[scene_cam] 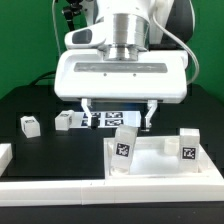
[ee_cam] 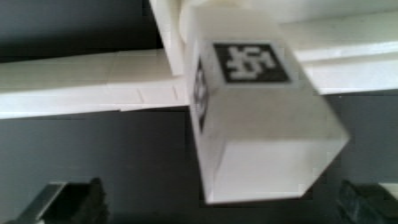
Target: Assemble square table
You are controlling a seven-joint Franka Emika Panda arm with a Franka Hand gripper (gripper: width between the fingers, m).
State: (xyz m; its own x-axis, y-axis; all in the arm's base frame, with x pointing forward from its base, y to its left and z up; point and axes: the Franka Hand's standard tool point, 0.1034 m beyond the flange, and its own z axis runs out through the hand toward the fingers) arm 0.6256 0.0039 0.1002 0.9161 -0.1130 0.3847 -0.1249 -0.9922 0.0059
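Note:
The white square tabletop (scene_cam: 156,166) lies at the front on the exterior view's right. Two tagged white legs stand upright on it, one at its near left corner (scene_cam: 124,148) and one at its right corner (scene_cam: 188,147). Two more tagged legs lie loose on the black table, one (scene_cam: 30,125) further left than the other (scene_cam: 66,121). My gripper (scene_cam: 120,114) hangs open and empty high over the tabletop's front edge. In the wrist view a standing leg (ee_cam: 258,110) rises from the tabletop's rim (ee_cam: 89,88), between and ahead of my spread fingers (ee_cam: 71,203); the gripper (ee_cam: 217,208) does not touch it.
The marker board (scene_cam: 108,119) lies behind the gripper. A long white border rail (scene_cam: 100,190) runs along the front, and another white piece (scene_cam: 5,156) sits at the exterior view's left edge.

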